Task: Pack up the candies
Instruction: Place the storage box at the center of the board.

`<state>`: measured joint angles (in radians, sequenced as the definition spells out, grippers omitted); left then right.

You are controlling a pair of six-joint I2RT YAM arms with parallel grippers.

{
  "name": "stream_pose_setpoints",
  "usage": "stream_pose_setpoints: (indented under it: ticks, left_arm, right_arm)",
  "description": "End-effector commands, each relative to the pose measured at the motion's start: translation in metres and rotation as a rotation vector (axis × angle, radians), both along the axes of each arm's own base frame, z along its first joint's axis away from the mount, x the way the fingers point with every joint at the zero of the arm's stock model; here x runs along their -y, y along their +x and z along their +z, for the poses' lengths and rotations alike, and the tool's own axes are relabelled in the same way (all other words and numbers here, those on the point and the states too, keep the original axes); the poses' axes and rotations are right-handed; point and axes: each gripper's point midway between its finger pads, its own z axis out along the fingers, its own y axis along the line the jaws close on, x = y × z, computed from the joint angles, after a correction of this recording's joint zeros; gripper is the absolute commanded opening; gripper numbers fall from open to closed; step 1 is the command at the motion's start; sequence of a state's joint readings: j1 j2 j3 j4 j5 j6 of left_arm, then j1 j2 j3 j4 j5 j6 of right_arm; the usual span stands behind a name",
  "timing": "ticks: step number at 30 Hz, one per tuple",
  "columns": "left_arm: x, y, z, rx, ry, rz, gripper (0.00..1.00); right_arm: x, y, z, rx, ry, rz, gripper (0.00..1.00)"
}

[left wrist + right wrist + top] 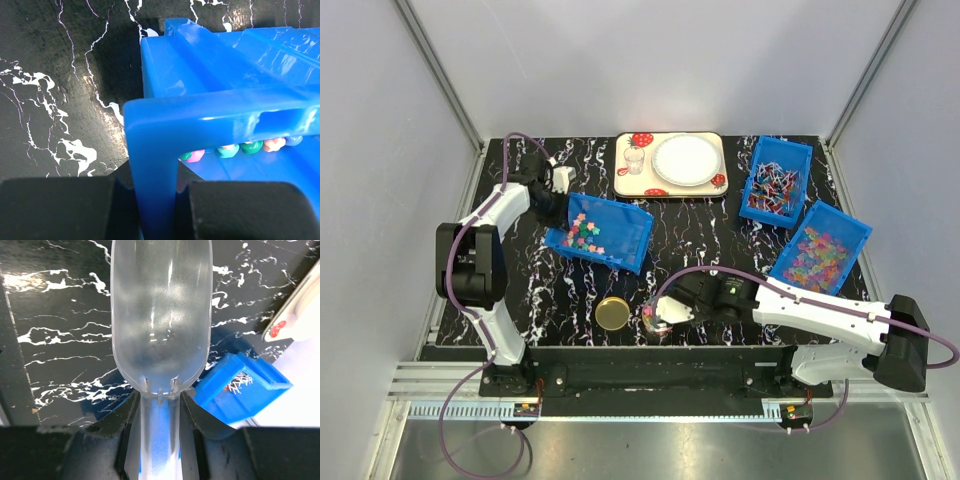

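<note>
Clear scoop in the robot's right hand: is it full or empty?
Empty. The scoop is see-through and nothing lies in its bowl; the right hand grips its handle.

Passable across bare tabletop (695, 235) between the tilted blue bin (625, 232) of candies (585, 232) and two right-hand bins (786, 143) — blocked nearer by gold lid (613, 313) and clear jar (650, 318), behind by tray (630, 180).
</note>
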<state>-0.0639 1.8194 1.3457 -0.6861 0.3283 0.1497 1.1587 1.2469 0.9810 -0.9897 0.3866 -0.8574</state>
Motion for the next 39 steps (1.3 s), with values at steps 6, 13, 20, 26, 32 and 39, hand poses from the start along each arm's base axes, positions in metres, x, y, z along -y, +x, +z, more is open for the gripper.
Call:
stream_pose_setpoints:
  ticks: [6, 13, 20, 26, 32, 39]
  left_arm:
    - [0.007, 0.014, 0.019, 0.077, -0.052, -0.009, 0.0]
    - [0.007, 0.014, 0.021, 0.083, -0.053, -0.012, 0.0]
    - [0.003, 0.012, 0.026, 0.073, -0.03, -0.004, 0.0]
    - [0.0, 0.01, 0.024, 0.056, -0.014, 0.0, 0.0]
    - [-0.006, 0.011, 0.011, 0.013, 0.023, 0.02, 0.0]
    - [-0.011, 0.013, 0.002, -0.019, 0.05, 0.039, 0.12]
  right_arm:
    - [-0.008, 0.017, 0.028, 0.112, 0.017, 0.013, 0.0]
    - [-0.024, 0.016, 0.04, 0.096, 0.14, 0.004, 0.0]
    - [-0.056, 0.031, 0.052, 0.098, 0.409, -0.024, 0.0]
    - [-0.083, 0.063, 0.058, 0.184, 0.594, -0.078, 0.0]
    - [-0.101, 0.09, 0.071, 0.228, 0.74, -0.17, 0.0]
    - [-0.104, 0.093, 0.064, 0.238, 0.775, -0.195, 0.0]
